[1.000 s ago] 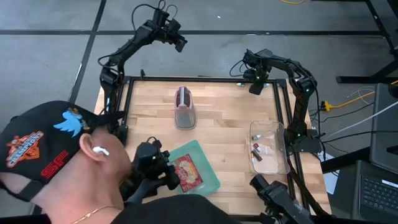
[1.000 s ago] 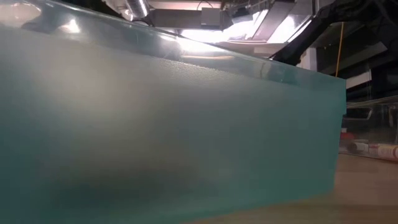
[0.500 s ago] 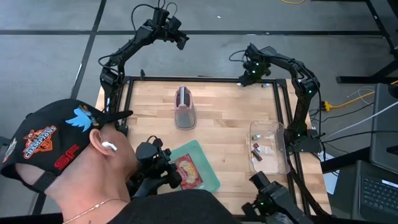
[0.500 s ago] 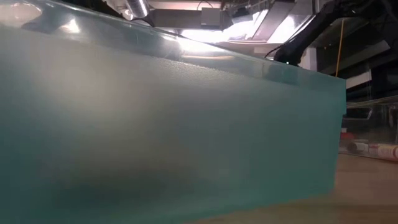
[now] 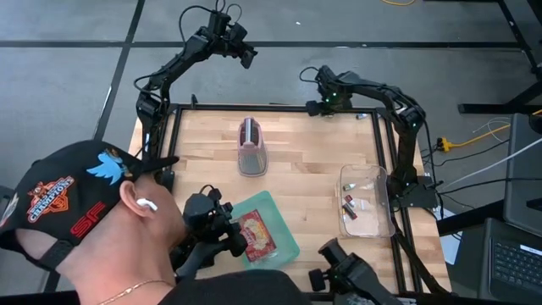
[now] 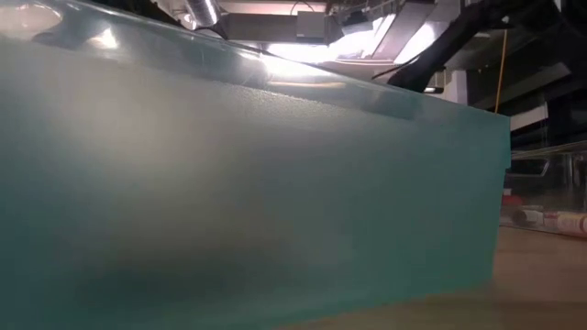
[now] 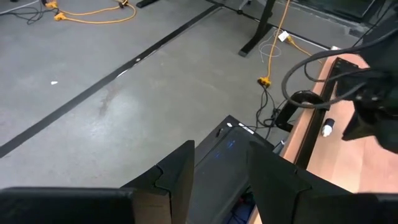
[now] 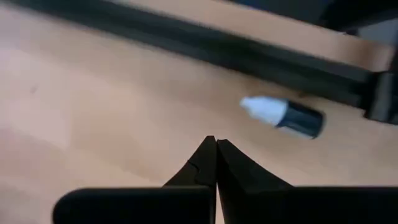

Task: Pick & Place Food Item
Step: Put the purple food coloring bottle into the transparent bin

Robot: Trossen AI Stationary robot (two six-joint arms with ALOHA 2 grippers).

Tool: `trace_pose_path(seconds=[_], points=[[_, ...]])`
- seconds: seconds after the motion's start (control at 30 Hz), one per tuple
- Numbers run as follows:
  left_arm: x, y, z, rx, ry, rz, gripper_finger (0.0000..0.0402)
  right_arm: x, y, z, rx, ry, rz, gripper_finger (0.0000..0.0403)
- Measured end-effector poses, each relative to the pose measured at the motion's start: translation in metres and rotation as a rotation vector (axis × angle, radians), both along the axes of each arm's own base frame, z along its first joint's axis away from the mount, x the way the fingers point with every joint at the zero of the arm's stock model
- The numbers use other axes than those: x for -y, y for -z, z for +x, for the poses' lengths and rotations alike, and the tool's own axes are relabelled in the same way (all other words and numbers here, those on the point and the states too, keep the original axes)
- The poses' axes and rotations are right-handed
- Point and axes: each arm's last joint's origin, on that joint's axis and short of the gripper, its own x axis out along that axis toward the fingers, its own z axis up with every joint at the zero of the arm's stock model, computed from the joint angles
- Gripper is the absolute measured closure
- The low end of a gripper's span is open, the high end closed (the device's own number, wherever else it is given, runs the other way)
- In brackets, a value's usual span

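I've got the right gripper (image 5: 313,106) up at the far edge of the table (image 5: 305,178), hanging low over the wood just inside the black frame rail (image 8: 249,53). From its wrist camera, its fingers (image 8: 214,163) are pressed tight together, nothing between them. A small black-and-white marker (image 8: 283,116) lies on the wood just past the fingertips, near the rail.

The left gripper (image 5: 246,58) is parked high, out beyond the far edge of the table; its wrist camera looks at grey floor and cables, and the fingers (image 7: 180,171) stand apart with a clear gap.

The food item, a red packaged snack (image 5: 256,233), sits on the teal tray (image 5: 284,241) at the near edge of the table. The tray wall (image 6: 275,202) fills nearly all of the low view. A pink-lidded container (image 5: 251,146) stands mid-table, and a clear bin (image 5: 366,199) holds small packets on the right side. A person in a black cap (image 5: 76,199) leans in at the near left corner.
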Motion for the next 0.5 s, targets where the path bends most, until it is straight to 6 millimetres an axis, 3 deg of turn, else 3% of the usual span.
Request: trace_pose_path(seconds=[0.27, 0.5], points=[[0.0, 0.0, 0.0, -0.001, 0.001, 0.002, 0.0261, 0.009, 0.004, 0.005, 0.005, 0.095, -0.092, 0.0402], [0.0, 0.0, 0.0, -0.001, 0.001, 0.002, 0.0261, 0.013, 0.006, -0.009, -0.094, 0.135, -0.099, 0.0402]])
